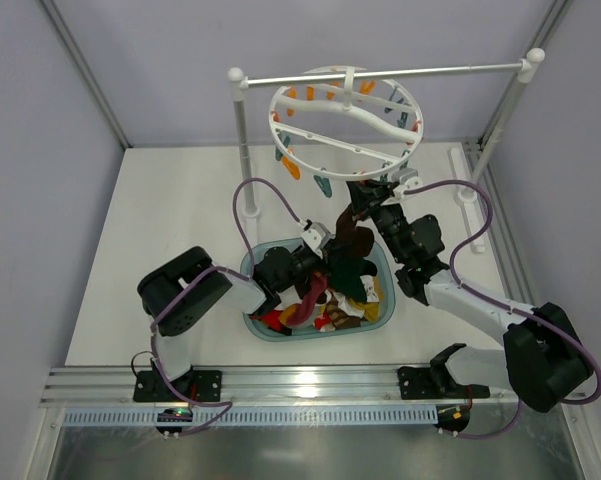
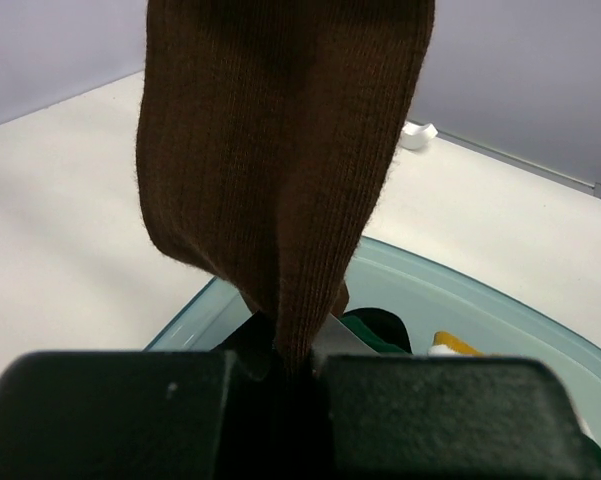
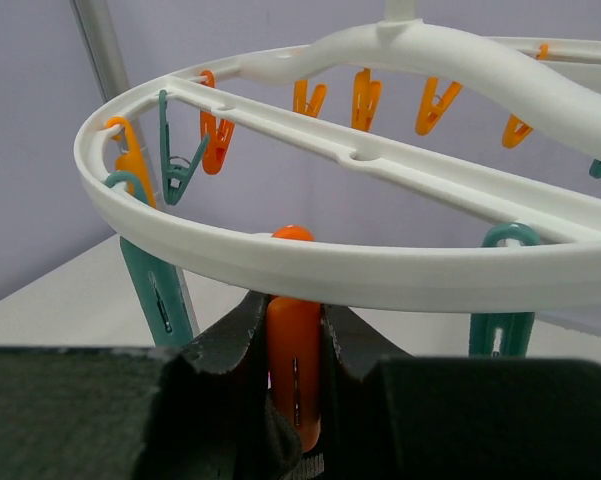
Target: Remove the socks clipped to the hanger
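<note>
The white ring hanger (image 1: pixel 345 120) with orange and teal clips hangs from the rail. A dark brown sock (image 1: pixel 354 241) hangs below the ring's near rim, over the basket. My left gripper (image 1: pixel 329 256) is shut on the sock's lower end; in the left wrist view the sock (image 2: pixel 280 150) runs down between the jaws of the left gripper (image 2: pixel 292 368). My right gripper (image 1: pixel 366 196) is shut on an orange clip (image 3: pixel 295 350) just under the hanger rim (image 3: pixel 380 278); in the right wrist view the gripper (image 3: pixel 295 335) has a jaw against each side of that clip.
A teal basket (image 1: pixel 374 322) between the arms holds several loose socks, among them red, yellow and green ones (image 1: pixel 315 310). The white two-post rail stand (image 1: pixel 242 140) carries the hanger; its right post (image 1: pixel 500 110) stands near the wall. Other clips (image 3: pixel 178 165) hang empty.
</note>
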`<state>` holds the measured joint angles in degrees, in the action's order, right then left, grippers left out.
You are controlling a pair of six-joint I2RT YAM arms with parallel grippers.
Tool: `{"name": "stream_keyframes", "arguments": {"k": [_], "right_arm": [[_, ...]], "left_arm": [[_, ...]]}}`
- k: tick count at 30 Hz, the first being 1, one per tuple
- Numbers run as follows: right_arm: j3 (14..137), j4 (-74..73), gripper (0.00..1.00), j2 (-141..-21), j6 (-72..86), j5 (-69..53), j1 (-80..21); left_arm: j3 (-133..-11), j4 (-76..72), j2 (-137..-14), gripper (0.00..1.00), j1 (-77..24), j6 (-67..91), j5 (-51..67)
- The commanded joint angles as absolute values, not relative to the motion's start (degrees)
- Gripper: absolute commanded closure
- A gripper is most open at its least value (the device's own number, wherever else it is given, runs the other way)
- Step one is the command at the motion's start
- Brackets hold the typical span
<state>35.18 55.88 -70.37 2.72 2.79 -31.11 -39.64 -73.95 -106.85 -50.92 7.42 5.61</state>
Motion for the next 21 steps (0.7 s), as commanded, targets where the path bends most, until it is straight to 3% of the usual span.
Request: {"name": "stream_keyframes", "arguments": {"k": [1, 2, 5, 6, 8, 9, 16, 20, 21], "right_arm": [[35.68, 63.46, 0.93, -69.34, 3.16, 3.16, -31.46], [35.94, 63.11, 0.92, -69.95, 3.08, 3.25, -31.38], [36.56, 62.84, 0.67, -70.75, 3.25, 4.13, -31.46], [36.82, 62.23, 0.54, -70.75, 3.25, 4.30, -31.46], [37.00, 61.35, 0.44, -70.66, 3.16, 4.92, -31.46], [37.18, 60.39, 0.34, -70.23, 3.16, 5.27, -31.38], [37.44, 58.97, 0.25, -69.87, 2.90, 6.50, -31.46], [37.79, 58.71, 0.01, -70.22, 3.43, 6.59, -31.64], [37.97, 58.62, 0.01, -70.40, 3.69, 6.59, -31.73]], "left_arm": [[-41.31, -81.30, -107.58, 1.00, -50.71, 6.77, 5.27], [-41.22, -81.30, -107.49, 1.00, -50.71, 6.85, 5.19], [-40.96, -81.56, -107.14, 1.00, -50.71, 6.94, 5.36], [-40.87, -81.56, -107.05, 1.00, -50.71, 6.94, 5.36], [-40.69, -81.56, -106.96, 1.00, -50.71, 6.86, 5.36], [-40.78, -81.56, -106.96, 1.00, -50.71, 6.86, 5.27], [-40.78, -81.83, -107.05, 1.00, -50.71, 7.03, 5.54], [-40.96, -81.74, -107.31, 1.00, -50.71, 7.12, 5.62], [-40.96, -81.74, -107.40, 1.00, -50.71, 7.29, 5.71]]}}
